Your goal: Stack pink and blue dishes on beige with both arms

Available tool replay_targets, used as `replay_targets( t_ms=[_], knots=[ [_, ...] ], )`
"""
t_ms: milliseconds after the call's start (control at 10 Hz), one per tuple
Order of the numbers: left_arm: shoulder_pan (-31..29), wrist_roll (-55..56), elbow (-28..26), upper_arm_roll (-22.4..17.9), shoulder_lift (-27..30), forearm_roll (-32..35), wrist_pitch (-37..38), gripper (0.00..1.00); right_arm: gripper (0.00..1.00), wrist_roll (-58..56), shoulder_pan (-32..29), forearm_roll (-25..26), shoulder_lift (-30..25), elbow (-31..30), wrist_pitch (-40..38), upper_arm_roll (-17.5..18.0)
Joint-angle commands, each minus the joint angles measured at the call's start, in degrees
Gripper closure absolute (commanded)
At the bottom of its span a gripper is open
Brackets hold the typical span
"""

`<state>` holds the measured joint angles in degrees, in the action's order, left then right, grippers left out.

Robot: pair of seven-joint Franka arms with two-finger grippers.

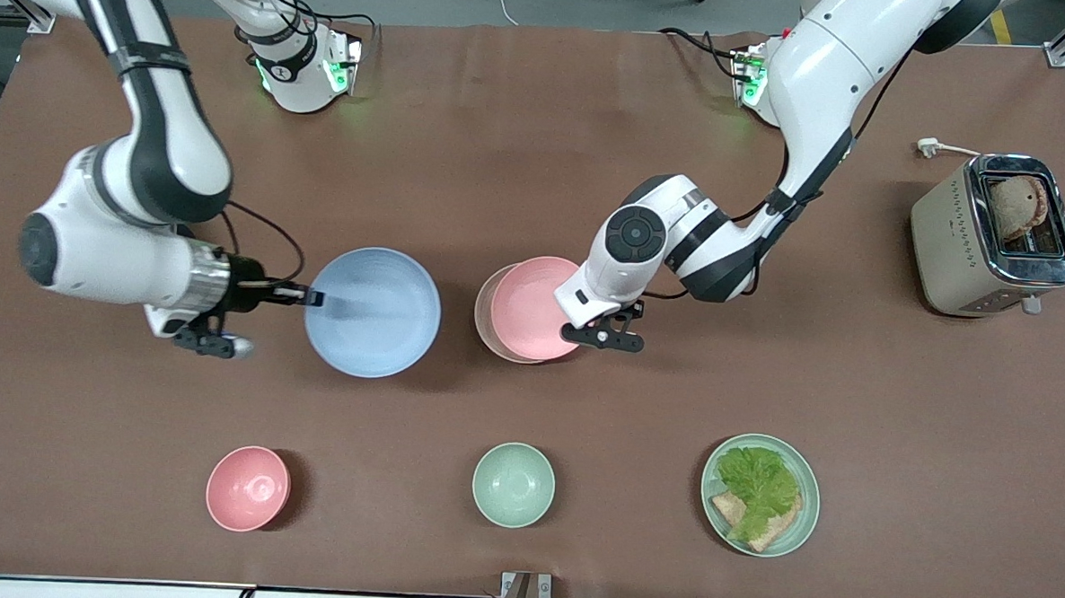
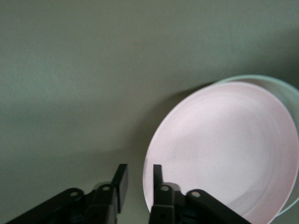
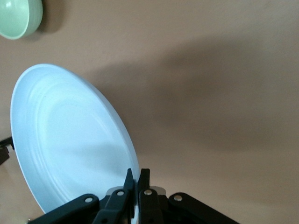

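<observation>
I see pink plate (image 1: 530,310) on beige plate (image 1: 488,320) mid-table | left gripper (image 2: 138,183) parted at its rim, holding nothing | right gripper (image 3: 136,183) clamps blue plate (image 1: 373,311) edge, raised, beside the stack toward right arm's end | I'd clear left gripper, then centre blue over pink and lower it level

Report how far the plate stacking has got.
Done: the pink plate lies on the beige plate, slightly off-centre; the left tool is open beside its rim. In hand: the right tool is shut on the blue plate, carried above the table. Left: set the blue plate on the pink one.
</observation>
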<state>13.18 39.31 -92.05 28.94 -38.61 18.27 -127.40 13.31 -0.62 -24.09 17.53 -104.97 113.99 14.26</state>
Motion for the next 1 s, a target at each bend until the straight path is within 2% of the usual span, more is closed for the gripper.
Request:
replay_targets(
  t_ms=[0, 200, 300, 500, 600, 800, 900],
  knots=[
    [-4.5, -0.1, 3.3, -0.7, 3.9, 1.2, 2.8, 0.0, 1.0, 5.8, -0.8, 0.4, -2.3, -6.5, 7.5, 6.5],
    [-11.4, -1.9, 8.1, 0.9, 9.6, 0.7, 10.5, 0.0, 1.0, 13.4, 0.0, 0.3, -1.2, -8.2, 15.5, 12.5],
    [-13.6, -3.7, 10.8, 0.9, 12.9, 0.8, 15.7, 0.0, 0.99, 15.7, 1.1, 0.3, 0.4, -9.5, 20.2, 14.2],
    [-19.1, -13.3, 13.3, 1.4, 18.7, -1.1, 24.5, 0.0, 0.98, 16.7, 4.6, 0.3, 2.7, -14.1, 30.9, 14.9],
    [-21.9, -17.7, 13.3, 1.3, 21.8, -4.4, 27.5, 0.0, 0.98, 16.8, 6.3, 0.3, 4.3, -15.2, 34.3, 14.9],
    [-26.9, -23.6, 13.2, 1.3, 26.5, -9.3, 32.5, 0.0, 0.96, 19.8, 9.4, 0.3, 7.7, -15.3, 40.0, 14.9],
    [-27.2, -27.5, 12.8, 0.3, 29.3, -10.1, 33.5, 0.0, 0.96, 19.8, 9.8, 0.3, 9.2, -15.4, 42.3, 14.9]
  ],
)
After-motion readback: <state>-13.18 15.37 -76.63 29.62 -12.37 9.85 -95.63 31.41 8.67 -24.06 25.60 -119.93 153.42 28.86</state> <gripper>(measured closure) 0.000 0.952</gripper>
